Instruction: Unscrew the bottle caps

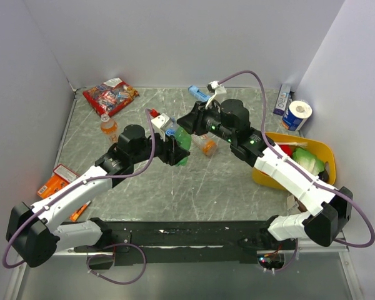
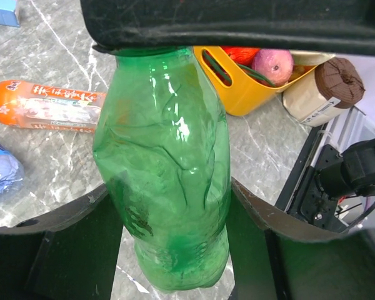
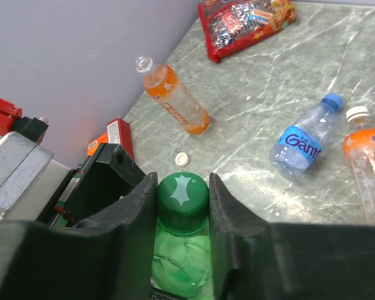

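Note:
The green bottle (image 1: pixel 184 142) is held off the table between both grippers. My left gripper (image 1: pixel 174 153) is shut on its crumpled body (image 2: pixel 165 187), one finger on each side. My right gripper (image 1: pixel 190 120) is shut on its green cap (image 3: pixel 183 195), a pad against each side. An orange bottle (image 3: pixel 175 103) stands at the far left with an open mouth, and a loose white cap (image 3: pixel 182 159) lies near it. The clear bottle with a blue label (image 3: pixel 303 140) and blue cap lies on the table. A second orange bottle (image 3: pixel 365 169) with a white cap lies beside it.
A red snack bag (image 1: pixel 110 97) lies at the back left. A yellow basket (image 1: pixel 300 164) of items stands at the right, with a tape roll (image 1: pixel 297 115) behind it. A flat blue box (image 1: pixel 199 92) lies at the back. Red and orange packets (image 1: pixel 59 178) lie by the left wall.

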You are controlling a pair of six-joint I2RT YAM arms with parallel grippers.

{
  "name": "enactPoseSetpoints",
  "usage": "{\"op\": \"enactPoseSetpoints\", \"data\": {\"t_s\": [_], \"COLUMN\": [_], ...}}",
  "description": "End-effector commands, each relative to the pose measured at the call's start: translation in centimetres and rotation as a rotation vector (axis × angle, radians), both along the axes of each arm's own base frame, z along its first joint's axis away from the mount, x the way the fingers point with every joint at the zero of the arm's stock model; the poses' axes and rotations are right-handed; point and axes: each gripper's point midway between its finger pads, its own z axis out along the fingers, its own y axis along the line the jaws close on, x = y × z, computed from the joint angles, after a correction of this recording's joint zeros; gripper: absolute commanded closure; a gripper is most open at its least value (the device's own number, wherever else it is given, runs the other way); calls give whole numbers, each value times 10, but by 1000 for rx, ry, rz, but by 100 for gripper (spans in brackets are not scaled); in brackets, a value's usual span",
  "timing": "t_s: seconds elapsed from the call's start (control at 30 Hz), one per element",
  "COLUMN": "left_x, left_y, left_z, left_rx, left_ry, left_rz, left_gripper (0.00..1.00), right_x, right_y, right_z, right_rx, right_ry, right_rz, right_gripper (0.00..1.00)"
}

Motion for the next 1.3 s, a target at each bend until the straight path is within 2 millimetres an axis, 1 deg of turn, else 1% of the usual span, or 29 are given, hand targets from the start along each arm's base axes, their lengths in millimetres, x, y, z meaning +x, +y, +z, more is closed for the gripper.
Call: {"op": "enactPoseSetpoints", "data": {"t_s": [0.0,0.07,0.1,0.13,0.17,0.2,0.23,0.27,0.33,0.37,0.4,0.43,0.47,0.5,0.53,0.57,0.6,0.67,0.73,0.83,0.9,1.0,1.03,1.07,1.1,1.13,1.17,1.23,1.27], "left_x": [-7,-10,-12,-19,-23,-25,-28,-37,-45,-49,-60,-64,-70,-79,-84,-88,-96,-103,-111,-114,-112,-105,-103,-92,-87,-82,-65,-54,-43], "left_y": [-6,-6,-6,-9,-10,-11,-12,-15,-18,-18,-19,-19,-19,-17,-17,-16,-14,-12,-10,-8,-9,-10,-10,-12,-12,-12,-12,-10,-9], "left_z": [32,34,37,39,41,44,44,46,52,54,54,61,64,64,66,74,73,79,79,80,79,76,74,76,75,67,68,59,58], "left_rx": [-26,-29,-36,-44,-52,-64,-69,-82,-115,-129,-152,-180,-196,-215,-228,-249,-258,-284,-294,-304,-298,-277,-269,-258,-247,-218,-197,-162,-146], "left_ry": [-94,-103,-114,-114,-119,-122,-118,-119,-117,-115,-92,-111,-111,-87,-84,-110,-82,-82,-74,-63,-57,-62,-59,-89,-95,-61,-95,-78,-89], "left_rz": [-38,-57,-70,-112,-130,-143,-166,-223,-284,-313,-384,-415,-453,-505,-540,-570,-619,-664,-716,-742,-731,-689,-672,-616,-585,-547,-465,-391,-329], "left_gripper": [58,57,57,57,57,57,57,57,57,57,57,57,57,57,57,57,57,57,57,57,57,57,57,57,57,57,58,58,58], "right_x": [-1,-4,-2,-6,-6,-9,-7,-16,-19,-31,-35,-41,-41,-53,-58,-60,-70,-78,-88,-98,-99,-95,-93,-87,-82,-76,-71,-62,-55], "right_y": [-1,0,-5,-3,-5,-6,-10,-8,-12,-9,-10,-10,-14,-13,-13,-14,-12,-12,-13,-13,-14,-15,-16,-17,-18,-21,-23,-29,-35], "right_z": [24,21,23,26,23,25,27,25,32,27,31,33,35,35,36,38,37,38,41,41,42,41,39,40,40,39,41,42,44], "right_rx": [72,76,83,97,97,99,104,106,117,122,138,152,170,185,192,201,205,209,215,215,210,200,195,195,192,186,185,182,186], "right_ry": [-63,-64,-71,-85,-90,-105,-122,-127,-175,-178,-200,-214,-249,-247,-257,-284,-283,-301,-330,-345,-355,-353,-334,-332,-318,-288,-272,-255,-238], "right_rz": [20,55,52,89,102,129,139,203,242,323,356,399,419,490,520,543,600,650,711,759,766,734,718,674,649,616,577,523,453], "right_gripper": [84,91,96,99,100,100,100,100,100,100,100,100,100,100,100,100,100,100,100,100,100,100,96,87,81,73,53,36,26]}}
